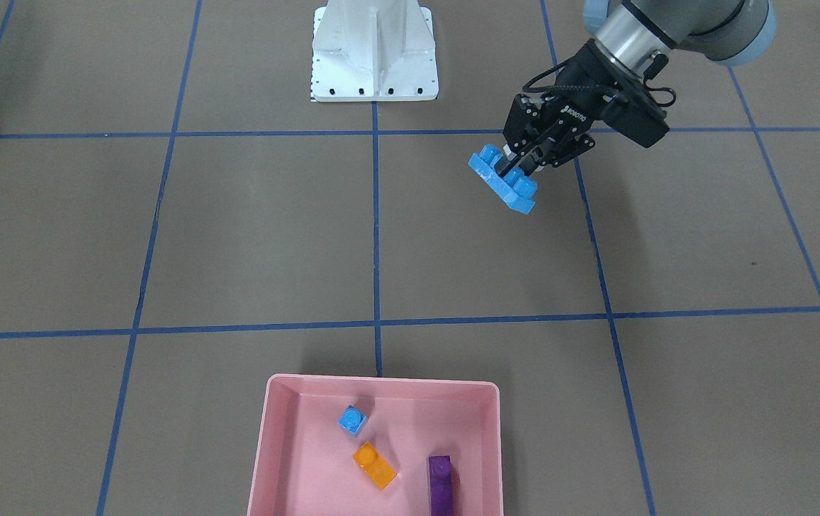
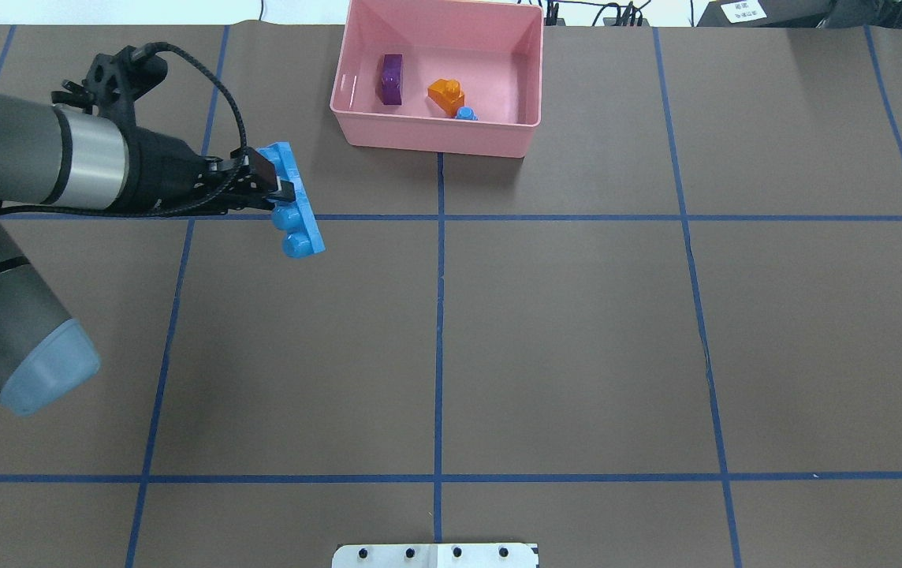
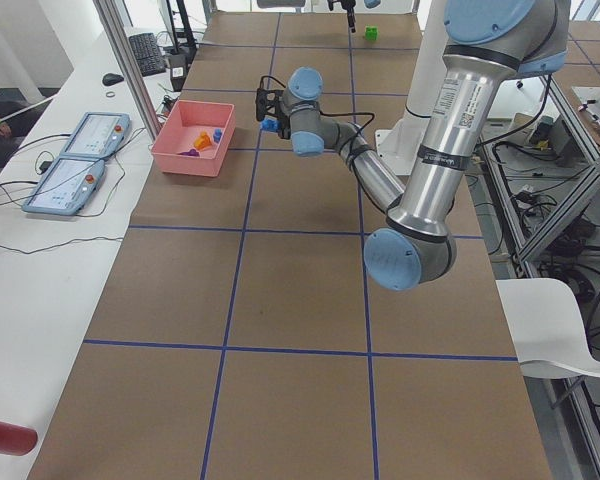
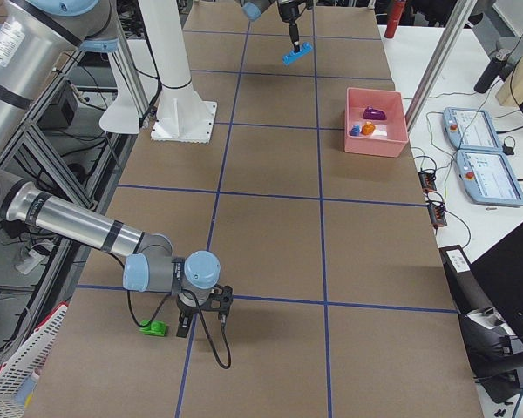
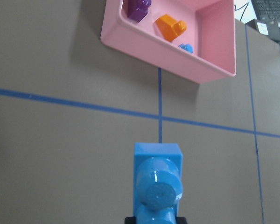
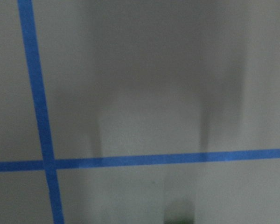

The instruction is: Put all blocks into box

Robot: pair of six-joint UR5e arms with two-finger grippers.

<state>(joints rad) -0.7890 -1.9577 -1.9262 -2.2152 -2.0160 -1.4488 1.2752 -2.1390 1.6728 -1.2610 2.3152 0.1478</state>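
My left gripper (image 1: 515,170) (image 2: 282,192) is shut on the long light-blue bar (image 1: 502,179) (image 2: 293,201) (image 5: 157,179) and holds it above the table, left of the pink box (image 2: 435,143) (image 1: 381,383) (image 5: 168,59). In the box lie the purple block (image 2: 392,79) (image 1: 441,484), the orange block (image 2: 446,95) (image 1: 374,466) and the tiny light-blue block (image 2: 465,114) (image 1: 353,420). My right gripper (image 4: 200,318) shows only in the exterior left and right views, low over the table beside the green block (image 4: 154,328) (image 3: 371,33). It is open.
The white metal base (image 1: 374,50) (image 2: 435,556) (image 4: 183,113) stands at the robot's side of the table. Blue tape lines cross the brown tabletop. Two teach pendants (image 4: 475,148) lie on the side bench beyond the box.
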